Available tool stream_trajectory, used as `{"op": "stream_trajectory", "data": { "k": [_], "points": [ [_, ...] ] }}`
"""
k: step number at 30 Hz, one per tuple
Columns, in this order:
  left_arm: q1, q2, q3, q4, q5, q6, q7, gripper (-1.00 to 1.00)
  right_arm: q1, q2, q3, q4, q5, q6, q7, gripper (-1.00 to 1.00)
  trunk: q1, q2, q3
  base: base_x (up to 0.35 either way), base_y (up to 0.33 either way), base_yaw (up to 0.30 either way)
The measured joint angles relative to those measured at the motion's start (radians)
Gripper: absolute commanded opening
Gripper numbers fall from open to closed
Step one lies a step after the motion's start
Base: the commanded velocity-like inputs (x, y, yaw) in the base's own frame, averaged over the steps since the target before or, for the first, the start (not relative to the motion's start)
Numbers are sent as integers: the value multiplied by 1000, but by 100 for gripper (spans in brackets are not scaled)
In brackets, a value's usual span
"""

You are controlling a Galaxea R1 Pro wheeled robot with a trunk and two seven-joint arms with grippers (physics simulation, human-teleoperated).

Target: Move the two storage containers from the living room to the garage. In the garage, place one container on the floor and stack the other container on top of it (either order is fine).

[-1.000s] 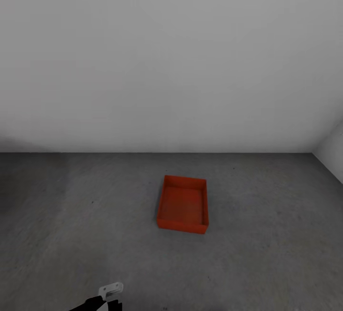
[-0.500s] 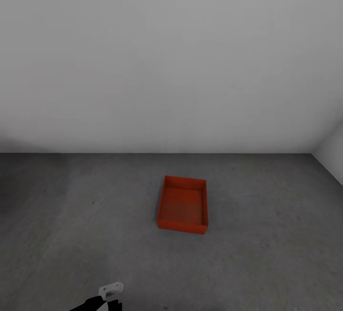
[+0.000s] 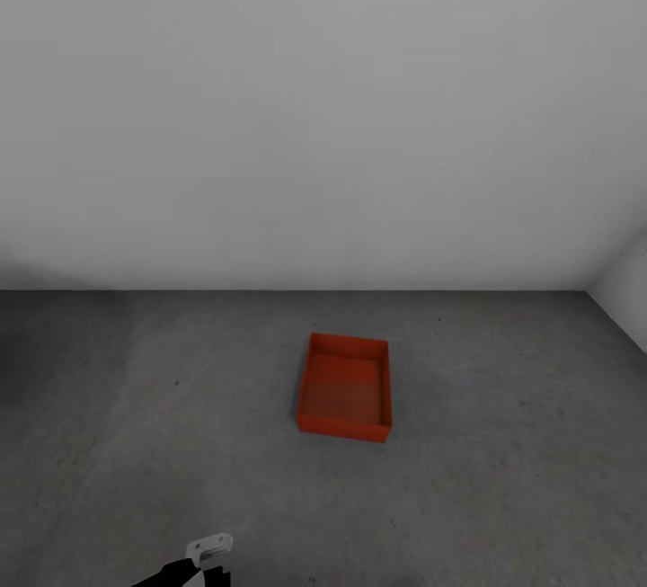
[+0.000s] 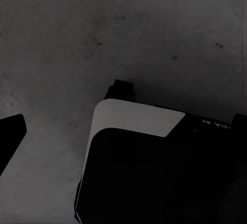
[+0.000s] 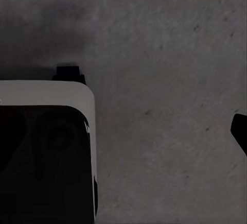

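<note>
One red-orange storage container (image 3: 345,386) sits open and upright on the garage's dark grey concrete floor (image 3: 503,443), a little ahead of me and slightly right of centre, with nothing inside it. A bit of my left arm (image 3: 205,555) pokes in at the lower edge of the head view, well short of the container. In the left wrist view one dark fingertip (image 4: 10,137) shows at the frame's edge over bare concrete. The right wrist view likewise shows one fingertip (image 5: 240,131) at its edge. Neither gripper holds anything.
A plain white-grey wall (image 3: 323,120) stands behind the container, meeting a side wall (image 3: 627,286) at the right. My own black-and-white body (image 4: 154,167) appears close below both wrist cameras (image 5: 46,152). Concrete stretches out on all sides of the container.
The head view has drifted by a few pixels. The container and my arm have not visibly moved.
</note>
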Motion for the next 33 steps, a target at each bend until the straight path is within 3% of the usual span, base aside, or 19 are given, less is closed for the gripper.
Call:
{"op": "stream_trajectory", "data": {
  "k": [22, 28, 33],
  "points": [
    [0, -1, 0, 0, 0, 1, -6, 100, 0, 0, 0, 0, 7, 5, 21, 100, -84, 154, 69, 0, 0, 0],
    [0, -12, 0, 1, 0, 2, -7, 100, 0, 1, 0, 0, 6, 9, 24, 100, -107, 196, 88, 0, 0, 0],
    [0, -25, 0, 0, 0, 1, -8, 100, 2, 0, 0, 0, 3, 10, 101, 100, -127, 231, 104, 0, 0, 0]
  ]
}}
